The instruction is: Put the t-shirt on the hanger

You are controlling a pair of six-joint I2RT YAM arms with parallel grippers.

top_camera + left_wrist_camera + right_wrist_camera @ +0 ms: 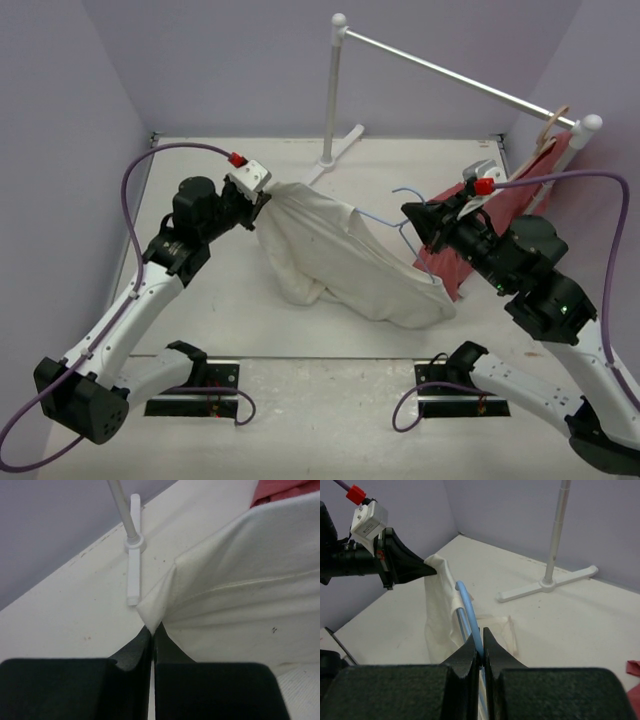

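L hand (262, 200), mid-left of top view, jaws pinched fully together on a folded corner of the white t-shirt (340, 262). R hand (408, 212), centre-right, jaws closed on the thin light-blue hanger (380, 218). The shirt hangs slung between the two, its lower folds resting on the counter (220, 300) at frame centre. Prob. reason: L lifts and tensions the cloth edge so R can feed the wire frame in. The wire vanishes at the shirt's right edge; can't tell if it is inside an opening or only behind the cloth. L wrist view shows only the pinch: a cloth point w/ seam line caught at the hand (151, 630), shirt (240, 595) filling the right side, no hanger visible. R wrist view gives what that lacks: blue wire (470, 610) clamped at the hand (481, 635) low centre and running up toward the shirt (440, 610), w/ L hand (431, 571) at upper left gripping the cloth's top. Only the top view shows the whole sag and the white rack (335, 90) w/ red garment (510, 210) on a tan wooden hanger (553, 125), upper right, close behind the shirt's right end.
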